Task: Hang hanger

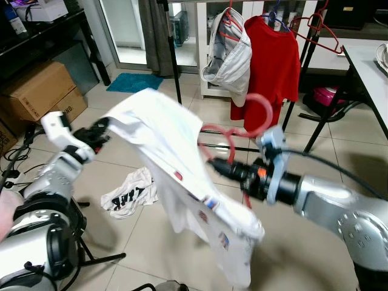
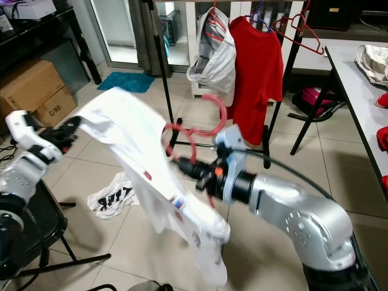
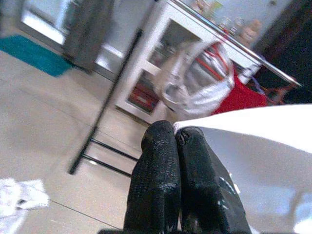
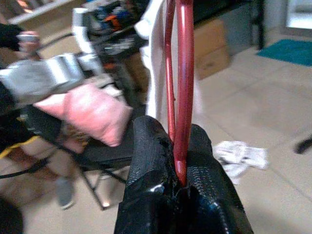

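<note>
Two grippers are counted, the left gripper (image 1: 103, 128) and the right gripper (image 1: 213, 162), with one white shirt (image 1: 182, 182) and one red hanger (image 1: 242, 127) held up between them. On the rack, two hung garments are counted, one red shirt (image 1: 270, 60) and one pale grey garment (image 1: 233, 57), plus one bare red hanger (image 1: 318, 30). On the floor, one crumpled white cloth (image 1: 128, 195), one teal mat (image 1: 134, 82) and two cardboard boxes (image 1: 42, 91) are counted.
</note>
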Motion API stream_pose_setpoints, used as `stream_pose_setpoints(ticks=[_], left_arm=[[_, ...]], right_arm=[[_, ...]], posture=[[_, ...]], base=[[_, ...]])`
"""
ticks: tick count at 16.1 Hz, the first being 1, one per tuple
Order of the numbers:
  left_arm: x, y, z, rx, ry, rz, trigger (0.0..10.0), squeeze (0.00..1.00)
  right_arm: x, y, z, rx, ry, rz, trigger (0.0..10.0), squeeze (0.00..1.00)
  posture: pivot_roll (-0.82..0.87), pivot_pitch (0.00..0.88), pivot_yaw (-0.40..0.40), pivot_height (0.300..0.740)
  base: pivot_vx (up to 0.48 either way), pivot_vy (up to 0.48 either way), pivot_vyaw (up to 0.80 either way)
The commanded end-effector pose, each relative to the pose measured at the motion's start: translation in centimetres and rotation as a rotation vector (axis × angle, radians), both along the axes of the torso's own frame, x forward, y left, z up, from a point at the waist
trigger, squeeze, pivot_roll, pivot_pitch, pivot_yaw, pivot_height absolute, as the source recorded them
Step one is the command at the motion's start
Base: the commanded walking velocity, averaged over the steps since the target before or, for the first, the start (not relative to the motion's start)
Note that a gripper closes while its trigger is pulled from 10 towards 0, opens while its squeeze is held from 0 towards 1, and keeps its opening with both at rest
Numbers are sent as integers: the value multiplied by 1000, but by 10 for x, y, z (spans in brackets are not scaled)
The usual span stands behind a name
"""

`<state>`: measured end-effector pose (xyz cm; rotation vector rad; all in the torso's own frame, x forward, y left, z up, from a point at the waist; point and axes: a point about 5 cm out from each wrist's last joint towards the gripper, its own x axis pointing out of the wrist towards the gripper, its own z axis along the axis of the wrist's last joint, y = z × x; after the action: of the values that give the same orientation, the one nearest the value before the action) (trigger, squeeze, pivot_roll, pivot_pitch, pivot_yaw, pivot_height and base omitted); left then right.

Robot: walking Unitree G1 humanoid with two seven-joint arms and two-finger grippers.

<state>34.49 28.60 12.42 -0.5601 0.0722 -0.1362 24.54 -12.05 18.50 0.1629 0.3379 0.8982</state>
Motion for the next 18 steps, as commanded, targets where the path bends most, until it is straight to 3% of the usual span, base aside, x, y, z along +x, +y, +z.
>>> stream_pose_setpoints(ticks=[1, 7, 11, 13, 14, 15, 16, 17, 18], left_arm=[[-6, 15, -1, 28, 18, 67, 0, 0], [-18, 37, -16, 47, 137, 333, 0, 0], [-26, 53, -21, 16, 182, 527, 0, 0], [-24, 47, -21, 33, 180, 474, 0, 0], [-12, 23, -19, 42, 130, 270, 10000, 0], [-9, 17, -17, 14, 110, 225, 10000, 0], [-8, 13, -16, 22, 101, 190, 10000, 86], [-7, 12, -15, 57, 99, 181, 10000, 1000], [-7, 14, -15, 65, 98, 194, 10000, 1000]], right_arm=[[5, -3, 5, -4, -35, -40, 3216, 0], [16, -6, 13, 47, -83, -122, 0, 0], [24, -14, 17, 87, -97, -202, 0, 0], [25, -15, 17, 86, -100, -211, 0, 0], [26, -13, 18, 75, -106, -205, 0, 0], [25, -12, 18, 72, -107, -201, 0, 0], [26, -12, 18, 67, -110, -197, 0, 0], [26, -10, 18, 62, -113, -194, 0, 0], [26, -10, 18, 57, -115, -192, 0, 0]], posture=[[-63, 0, 115, 740], [-62, 0, 115, 740], [-65, 0, 115, 740], [-65, 0, 114, 740], [-65, 0, 113, 740], [-65, 0, 113, 740], [-64, 0, 112, 740], [-64, 0, 112, 740], [-64, 0, 112, 740]], base=[[0, 0, 0], [0, 0, 0], [0, 0, 0], [0, 0, 0], [0, 0, 0], [0, 0, 0], [0, 0, 0], [0, 0, 0], [0, 0, 0]])
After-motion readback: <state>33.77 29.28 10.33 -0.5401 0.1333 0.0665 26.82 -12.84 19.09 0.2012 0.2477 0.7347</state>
